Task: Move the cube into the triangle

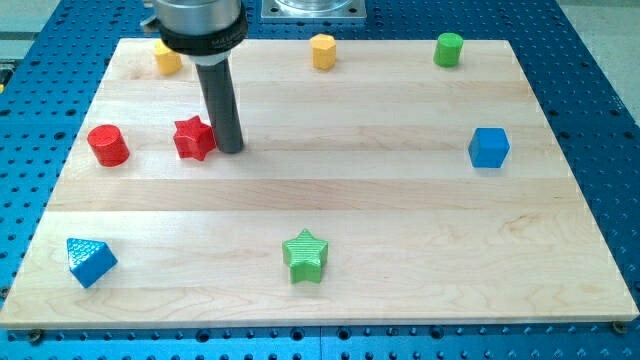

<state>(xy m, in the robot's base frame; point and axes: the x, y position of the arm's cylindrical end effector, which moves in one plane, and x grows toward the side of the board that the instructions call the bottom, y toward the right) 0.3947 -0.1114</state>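
The blue cube sits near the board's right edge. The blue triangle lies at the bottom left corner of the board. My tip rests on the board at the upper left, right beside the red star, on the star's right side. The tip is far from both the cube and the triangle.
A red cylinder stands left of the red star. A yellow block, a yellow hexagon and a green cylinder line the top edge. A green star sits at bottom centre. The wooden board lies on a blue perforated table.
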